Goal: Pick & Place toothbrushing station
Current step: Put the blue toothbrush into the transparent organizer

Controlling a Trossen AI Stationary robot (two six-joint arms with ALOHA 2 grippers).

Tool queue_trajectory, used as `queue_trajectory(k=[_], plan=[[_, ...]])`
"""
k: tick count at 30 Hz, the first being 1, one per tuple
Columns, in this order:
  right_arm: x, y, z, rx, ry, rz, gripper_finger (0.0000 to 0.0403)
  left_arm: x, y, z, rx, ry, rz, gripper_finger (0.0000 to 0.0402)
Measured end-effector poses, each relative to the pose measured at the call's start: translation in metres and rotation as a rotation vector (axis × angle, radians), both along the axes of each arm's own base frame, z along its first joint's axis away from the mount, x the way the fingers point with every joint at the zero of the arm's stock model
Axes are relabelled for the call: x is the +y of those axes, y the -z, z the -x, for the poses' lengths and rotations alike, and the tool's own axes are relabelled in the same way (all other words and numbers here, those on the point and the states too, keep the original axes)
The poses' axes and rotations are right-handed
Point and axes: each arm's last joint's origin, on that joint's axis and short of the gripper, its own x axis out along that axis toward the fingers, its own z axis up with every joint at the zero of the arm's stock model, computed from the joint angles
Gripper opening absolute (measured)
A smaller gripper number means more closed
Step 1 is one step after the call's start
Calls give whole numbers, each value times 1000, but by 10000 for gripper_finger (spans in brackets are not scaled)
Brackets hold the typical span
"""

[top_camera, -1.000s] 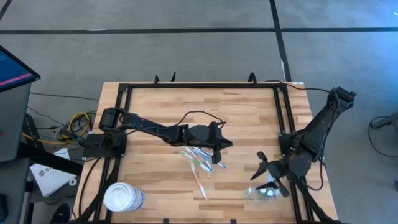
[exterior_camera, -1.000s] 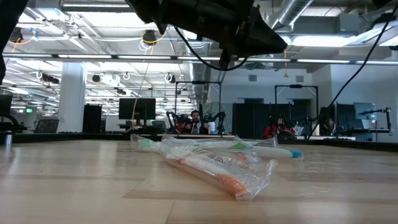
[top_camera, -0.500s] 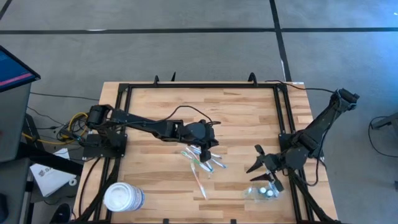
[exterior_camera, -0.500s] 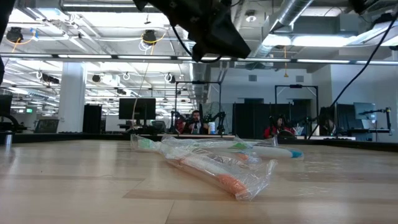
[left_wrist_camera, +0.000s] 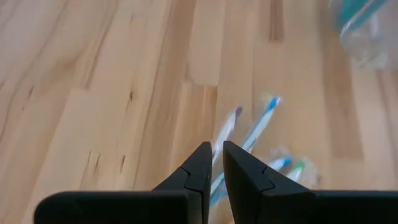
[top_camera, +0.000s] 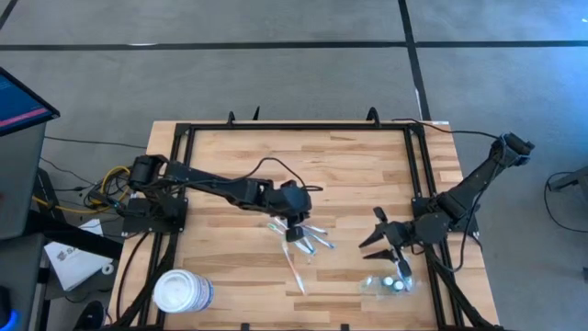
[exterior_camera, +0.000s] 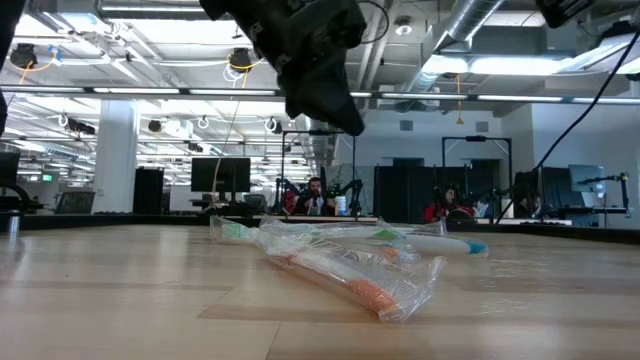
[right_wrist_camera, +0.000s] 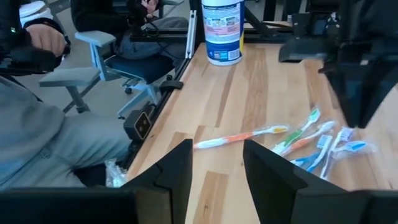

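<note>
The toothbrushing station point(top_camera: 386, 283), a small see-through holder, rests on the table near the front right, and shows blurred in the left wrist view point(left_wrist_camera: 364, 28). My right gripper point(top_camera: 372, 233) hangs open just on the far side of it, above the table, with nothing between its fingers point(right_wrist_camera: 217, 165). My left gripper point(top_camera: 296, 228) is shut and empty, tipped down over several bagged toothbrushes point(top_camera: 301, 241) that lie flat mid-table point(exterior_camera: 350, 262). Its fingertips point(left_wrist_camera: 216, 155) hang clear above them.
A large white round tub point(top_camera: 182, 292) stands at the front left corner point(right_wrist_camera: 222, 28). A black frame point(top_camera: 418, 165) runs round the table top. A person sits on a chair beside the table point(right_wrist_camera: 43, 118). Bare wood lies along the far side.
My left gripper has drawn back toward the table's left edge and tipped steeply downward over the toothbrushes. My right gripper has swung a little toward the left and far side, away from the station. The toothbrushes and the station have stayed where they were.
</note>
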Motion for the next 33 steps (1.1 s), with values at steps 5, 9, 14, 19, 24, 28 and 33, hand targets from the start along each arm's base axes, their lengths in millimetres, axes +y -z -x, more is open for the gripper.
queue_trajectory(k=[5, 9, 14, 19, 24, 28, 33], plan=[[-2, -1, -2, -9, 14, -5, 133, 0, 8, 4, 39, 9, -12, 35], [-2, -1, -2, -19, 5, 13, 136, 2, 28, 15, 114, 8, -19, 35], [-2, -1, -2, -20, 4, 15, 136, 4, 53, 30, 191, -2, -19, 35], [-2, -1, -2, -20, 4, 15, 139, 4, 66, 39, 231, -5, -19, 35], [-2, -1, -2, -20, 4, 15, 137, 1, 68, 41, 230, 6, -22, 35], [-2, -1, -2, -19, 4, 15, 134, -4, 68, 41, 226, 39, -37, 35], [-2, 0, -3, -15, 4, 19, 135, -12, 68, 42, 222, 66, -63, 54]])
